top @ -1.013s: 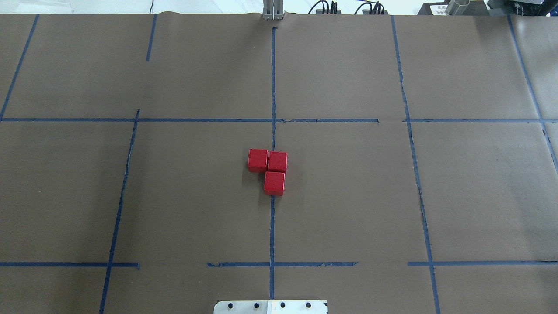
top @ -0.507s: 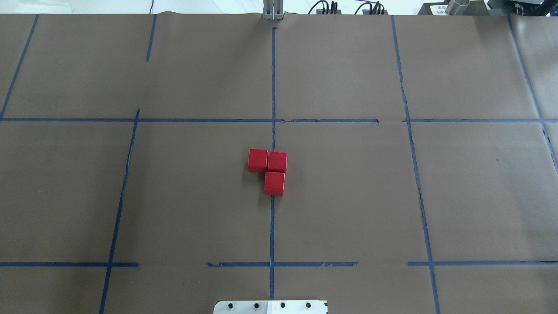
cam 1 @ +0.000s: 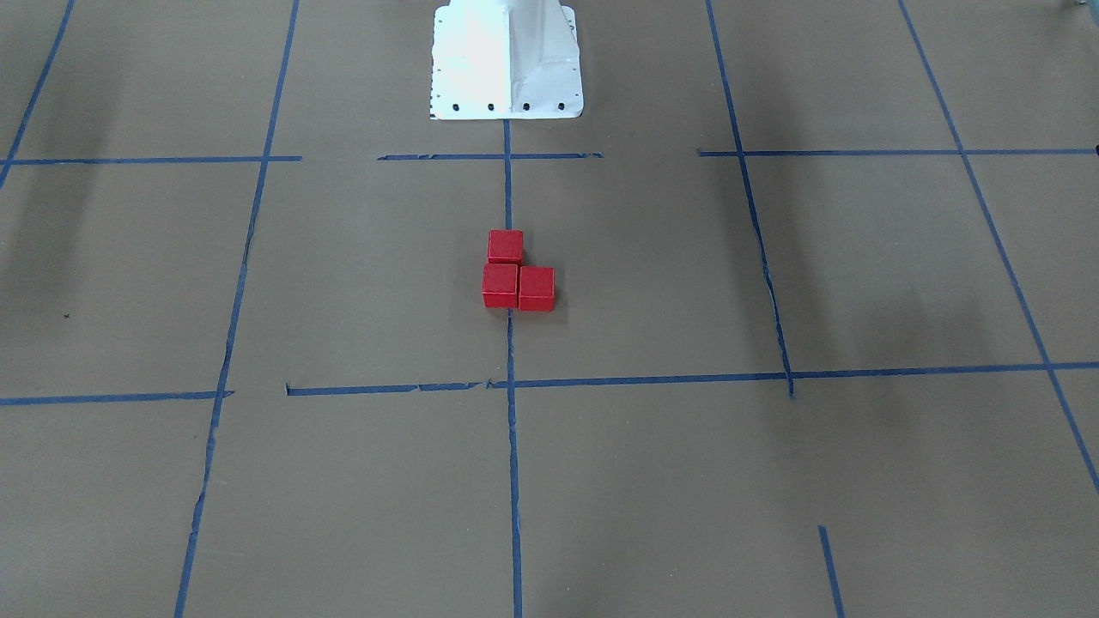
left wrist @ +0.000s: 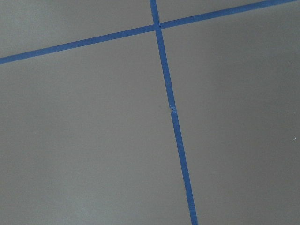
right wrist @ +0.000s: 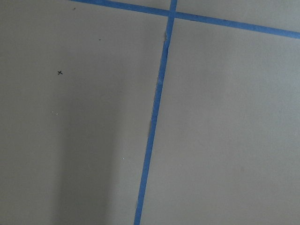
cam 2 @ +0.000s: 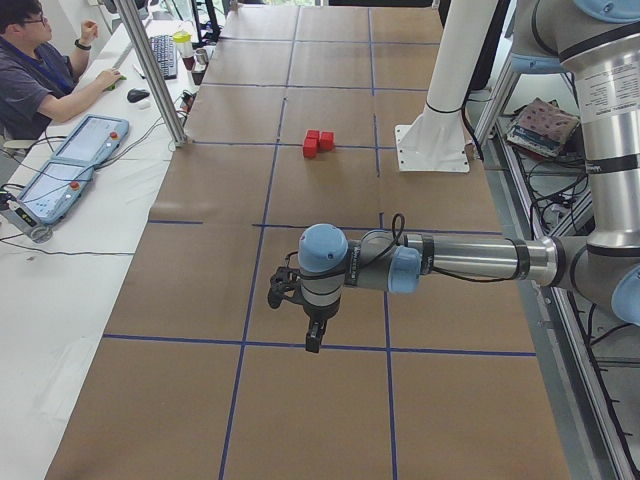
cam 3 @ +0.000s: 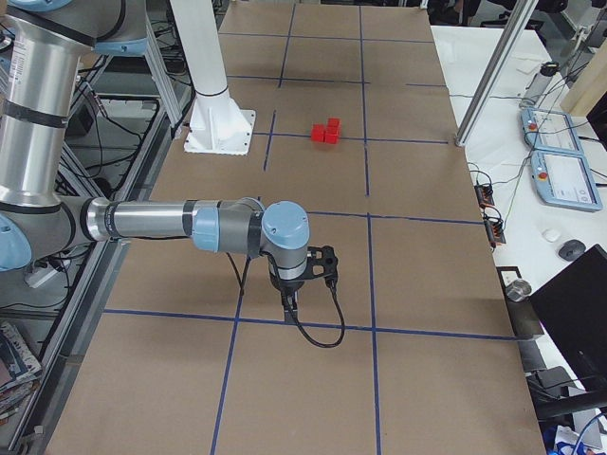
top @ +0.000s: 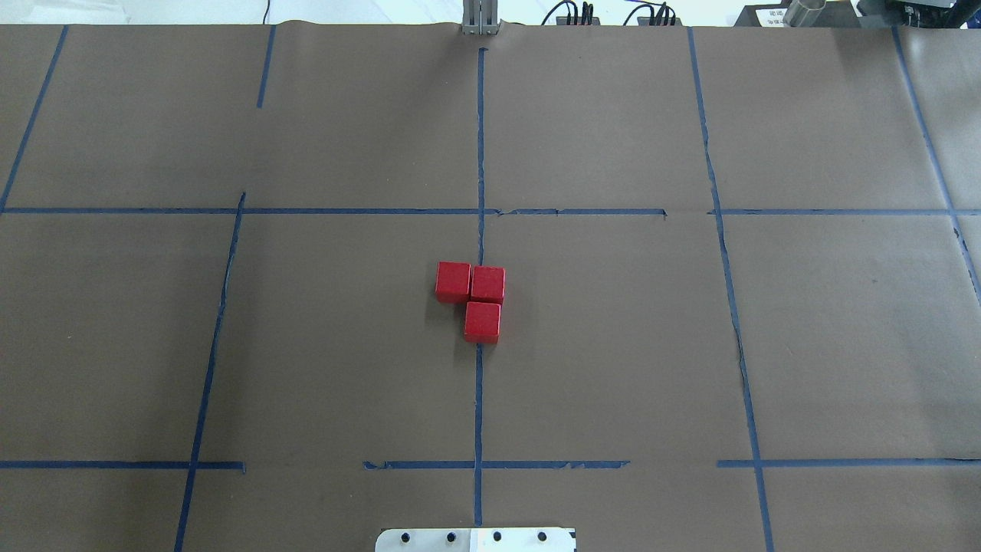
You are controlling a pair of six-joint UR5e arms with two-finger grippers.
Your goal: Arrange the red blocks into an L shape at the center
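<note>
The left hand (cam 2: pixel 313 338) points straight down above the counter (cam 2: pixel 200 300), forearm level; the right hand (cam 3: pixel 288 300) is posed alike. Whether either is spread or pressed together, I cannot tell. Well apart from both, the red blocks (top: pixel 487 284) sit touching in an L at the center (top: pixel 598 345).

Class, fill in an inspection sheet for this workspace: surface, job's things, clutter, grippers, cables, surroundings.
Surface: brown paper gridded with blue tape, with gaps in places.
Job's things: three red blocks touching in an L, on the tape line splitting the center cell.
Clutter: nothing seen.
Grippers: left gripper and right gripper both far from the blocks, pointing down; open or shut unclear.
Cables: black cable looping below the right gripper.
Surroundings: person at a side desk; teach pendants.
</note>
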